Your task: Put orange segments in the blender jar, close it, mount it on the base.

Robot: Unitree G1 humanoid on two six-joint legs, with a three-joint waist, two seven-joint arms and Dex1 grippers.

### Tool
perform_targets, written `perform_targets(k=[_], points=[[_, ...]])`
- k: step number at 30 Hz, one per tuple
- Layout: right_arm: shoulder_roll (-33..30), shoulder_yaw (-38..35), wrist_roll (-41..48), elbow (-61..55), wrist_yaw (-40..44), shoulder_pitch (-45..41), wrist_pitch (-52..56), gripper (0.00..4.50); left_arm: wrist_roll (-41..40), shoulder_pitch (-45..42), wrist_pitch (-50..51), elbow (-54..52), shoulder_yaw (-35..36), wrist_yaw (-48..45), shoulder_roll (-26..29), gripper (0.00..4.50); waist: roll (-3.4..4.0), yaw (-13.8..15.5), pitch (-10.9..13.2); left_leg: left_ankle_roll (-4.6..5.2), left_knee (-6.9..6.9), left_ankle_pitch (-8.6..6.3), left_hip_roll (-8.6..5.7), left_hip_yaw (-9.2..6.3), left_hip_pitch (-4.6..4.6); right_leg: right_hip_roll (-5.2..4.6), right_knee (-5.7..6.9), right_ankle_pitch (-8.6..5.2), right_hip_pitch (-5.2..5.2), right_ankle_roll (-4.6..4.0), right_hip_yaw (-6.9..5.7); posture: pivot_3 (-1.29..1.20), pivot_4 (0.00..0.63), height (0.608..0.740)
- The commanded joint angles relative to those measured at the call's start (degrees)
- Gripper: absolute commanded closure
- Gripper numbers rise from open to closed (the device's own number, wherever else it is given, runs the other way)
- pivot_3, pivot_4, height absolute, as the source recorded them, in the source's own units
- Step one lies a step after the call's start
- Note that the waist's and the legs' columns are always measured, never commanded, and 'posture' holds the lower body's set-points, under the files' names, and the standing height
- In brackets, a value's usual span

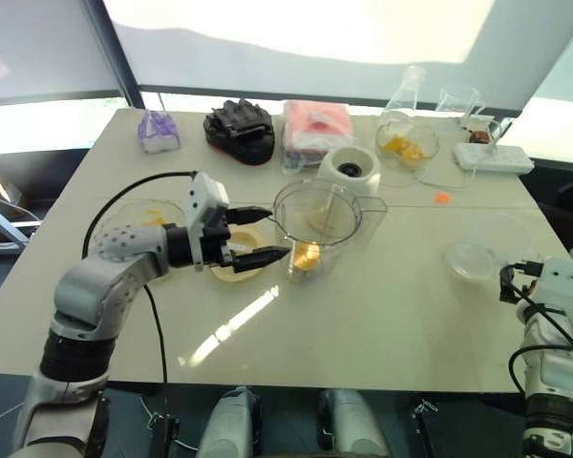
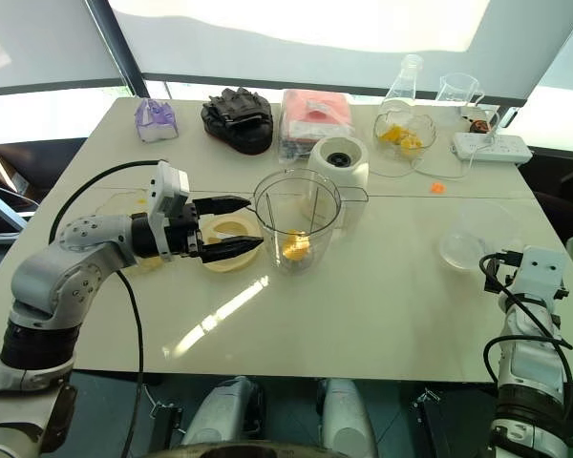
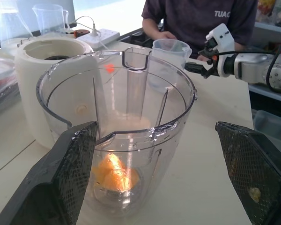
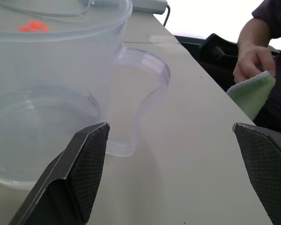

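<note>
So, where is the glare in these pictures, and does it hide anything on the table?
Left eye view: the window is washed out white, and a bright streak lies on the table before the blender jar. Left wrist view: the orange segments show plainly through the jar. Right wrist view: white glare behind the person's hand.

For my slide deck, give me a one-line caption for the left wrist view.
Open left gripper faces the lidless blender jar, orange segments at its bottom, white base beside it.

Silver-grey, rounded left arm (image 1: 105,277) with a perforated elbow shell and black joint bands. A black cable (image 1: 134,182) loops to its white wrist block (image 1: 206,205). The left gripper (image 1: 279,232) has black, mesh-textured pads (image 3: 61,178).
</note>
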Motion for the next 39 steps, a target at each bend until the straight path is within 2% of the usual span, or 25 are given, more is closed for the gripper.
perform_targets(k=[1, 17, 20, 25, 27, 36, 39], points=[[-1.6, 0.0, -0.9, 3.2, -0.7, -2.2, -3.2, 0.1, -1.2, -0.6, 0.1, -2.3, 0.6, 0.4, 0.7, 0.33, 0.0, -0.1, 0.0, 0.0, 0.0, 0.0, 0.0, 0.0, 0.0, 0.0, 0.0, 0.0, 0.0, 0.0, 0.0, 0.0, 0.15, 0.74], [-5.1, 2.6, -1.6, 27.9, 0.8, -12.8, -17.6, 0.1, -1.7, -1.6, 0.7, -2.0, 0.5, 1.3, 2.0, 0.33, 0.0, -0.3, 0.0, 0.0, -0.04, 0.0, 0.0, 0.1, 0.04, 0.02, -0.05, 0.0, 0.0, 0.0, 0.11, 0.0, 0.15, 0.74], [-5.4, 3.2, -1.5, 30.9, 1.1, -14.3, -19.7, 0.98, -2.0, -1.5, 1.0, -2.3, 0.7, 1.5, 2.3, 0.27, 0.0, -0.4, 0.0, 0.0, -0.04, 0.0, 0.0, 0.14, 0.06, 0.03, -0.06, 0.01, 0.0, 0.01, 0.15, 0.0, 0.15, 0.74], [-5.9, 4.6, -1.7, 34.3, 1.2, -16.4, -22.2, 3.57, -3.2, -0.7, 1.9, -3.1, 1.7, 0.9, 3.8, 0.27, 0.0, -0.4, 0.0, 0.0, -0.09, 0.0, 0.0, 0.15, 0.07, 0.03, -0.08, 0.01, 0.0, 0.01, 0.16, 0.0, 0.15, 0.74], [-6.0, 4.9, -1.8, 35.2, 0.9, -17.0, -22.5, 4.46, -3.5, -0.6, 2.0, -3.1, 1.9, 0.7, 4.5, 0.27, 0.02, -0.3, 0.0, 0.0, -0.11, 0.0, 0.01, 0.15, 0.07, 0.02, -0.1, 0.01, 0.0, 0.01, 0.16, 0.0, 0.15, 0.74], [-6.4, 4.8, -0.9, 31.3, 0.6, -16.9, -23.4, 4.46, -4.8, -1.3, 2.0, -1.2, 4.7, -0.3, 7.2, 0.27, 0.01, -0.3, 0.1, 0.0, -0.22, 0.0, 0.03, 0.16, 0.07, 0.01, -0.21, 0.01, -0.01, 0.01, 0.18, 0.0, 0.15, 0.74], [-7.2, 3.6, 0.4, 25.3, 0.6, -17.5, -22.2, 4.46, -5.4, -2.6, 1.6, 1.4, 7.2, -0.8, 8.4, 0.27, 0.12, -0.3, 0.1, -0.01, -0.25, 0.0, 0.04, 0.16, 0.07, 0.02, -0.2, 0.01, -0.02, 0.01, 0.18, 0.0, 0.15, 0.74]])
